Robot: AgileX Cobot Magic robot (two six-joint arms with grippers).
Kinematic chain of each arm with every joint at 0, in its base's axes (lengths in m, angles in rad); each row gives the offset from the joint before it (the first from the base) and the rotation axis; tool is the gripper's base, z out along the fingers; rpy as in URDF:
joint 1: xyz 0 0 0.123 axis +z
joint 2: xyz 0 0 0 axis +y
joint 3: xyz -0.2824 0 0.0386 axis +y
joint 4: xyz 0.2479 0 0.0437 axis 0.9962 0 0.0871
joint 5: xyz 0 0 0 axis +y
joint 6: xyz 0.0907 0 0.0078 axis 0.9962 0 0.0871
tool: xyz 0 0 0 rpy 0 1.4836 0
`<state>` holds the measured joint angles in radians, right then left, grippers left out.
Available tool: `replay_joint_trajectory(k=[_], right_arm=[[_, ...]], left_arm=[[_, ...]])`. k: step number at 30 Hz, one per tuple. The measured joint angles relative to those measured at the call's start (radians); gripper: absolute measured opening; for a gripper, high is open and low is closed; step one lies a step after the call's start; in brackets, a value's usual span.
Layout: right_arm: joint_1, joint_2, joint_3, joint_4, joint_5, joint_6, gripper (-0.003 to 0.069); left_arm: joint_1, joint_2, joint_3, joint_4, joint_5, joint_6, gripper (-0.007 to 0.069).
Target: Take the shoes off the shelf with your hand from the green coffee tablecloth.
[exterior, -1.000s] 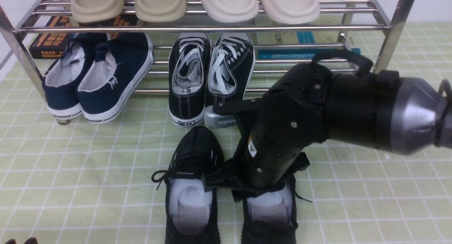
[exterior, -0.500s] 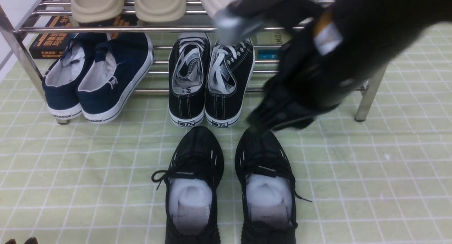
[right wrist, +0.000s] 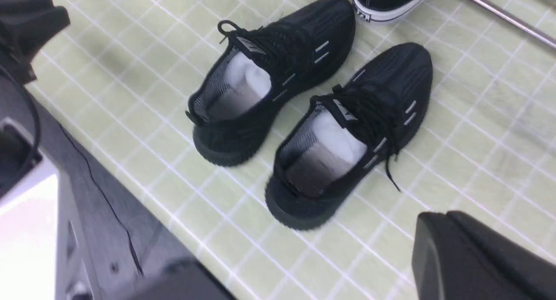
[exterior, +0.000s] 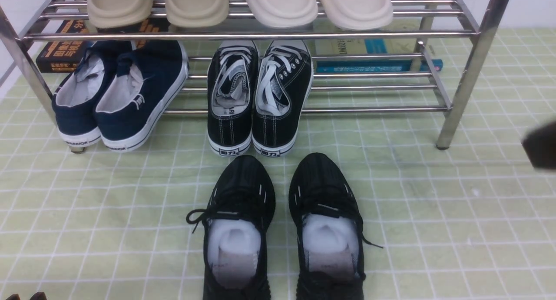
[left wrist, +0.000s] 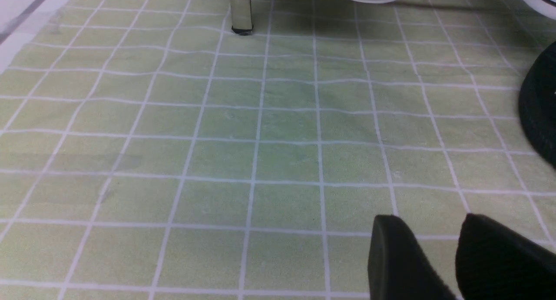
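Observation:
The two black knit shoes (exterior: 239, 222) (exterior: 325, 222) stand side by side on the green coffee tablecloth (exterior: 443, 230), toes toward the chrome shelf (exterior: 460, 96) and just in front of it. The right wrist view shows both shoes (right wrist: 269, 83) (right wrist: 356, 130) with white stuffing inside. My right gripper (right wrist: 439, 214) is shut with nothing in it, raised to the right of the shoes. In the front view the hand (exterior: 541, 146) is only a dark blur at the right edge. My left gripper (left wrist: 428, 222) hovers low over bare cloth, its fingers slightly apart and empty.
Navy slip-ons (exterior: 117, 96) and black canvas sneakers (exterior: 260, 96) sit on the lower tier. Several beige slippers (exterior: 239, 4) fill the top tier. Books (exterior: 369, 52) lie behind the rack. A rack leg (left wrist: 241, 13) stands ahead of the left gripper. The cloth's near edge (right wrist: 143, 200) borders the robot base.
My right hand rose off the right-hand black shoe, swung up and away to the right, and its jaws closed. Both black shoes stayed where they were on the cloth.

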<state>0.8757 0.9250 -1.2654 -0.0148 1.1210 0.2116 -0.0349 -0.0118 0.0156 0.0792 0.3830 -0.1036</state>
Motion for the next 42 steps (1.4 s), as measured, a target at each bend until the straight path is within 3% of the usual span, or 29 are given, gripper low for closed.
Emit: replay_joint_trajectory(k=[2, 3, 4, 6, 13, 35, 39, 42], right_arm=[[0.000, -0.045, 0.094, 0.001, -0.086, 0.008, -0.0015], [0.000, -0.085, 0.203, 0.002, -0.229, 0.011, -0.0015], [0.000, -0.092, 0.230, 0.002, -0.245, 0.011, -0.0015], [0.000, -0.126, 0.398, 0.004, -0.459, 0.011, -0.0014], [0.000, -0.136, 0.617, 0.004, -0.805, 0.014, -0.0010], [-0.005, -0.168, 0.733, 0.029, -0.794, -0.001, 0.0002], [-0.117, -0.260, 0.797, 0.065, -0.794, -0.080, 0.0004], [-0.289, -0.380, 0.887, 0.101, -0.792, -0.103, 0.0006]], left_arm=[[0.000, 0.000, 0.000, 0.000, 0.000, 0.000, 0.0241], [0.000, 0.000, 0.000, 0.000, 0.000, 0.000, 0.0241], [0.000, 0.000, 0.000, 0.000, 0.000, 0.000, 0.0241], [0.000, 0.000, 0.000, 0.000, 0.000, 0.000, 0.0241], [0.000, 0.000, 0.000, 0.000, 0.000, 0.000, 0.0241], [0.000, 0.000, 0.000, 0.000, 0.000, 0.000, 0.0241], [0.000, 0.000, 0.000, 0.000, 0.000, 0.000, 0.0241], [0.000, 0.000, 0.000, 0.000, 0.000, 0.000, 0.0241]])
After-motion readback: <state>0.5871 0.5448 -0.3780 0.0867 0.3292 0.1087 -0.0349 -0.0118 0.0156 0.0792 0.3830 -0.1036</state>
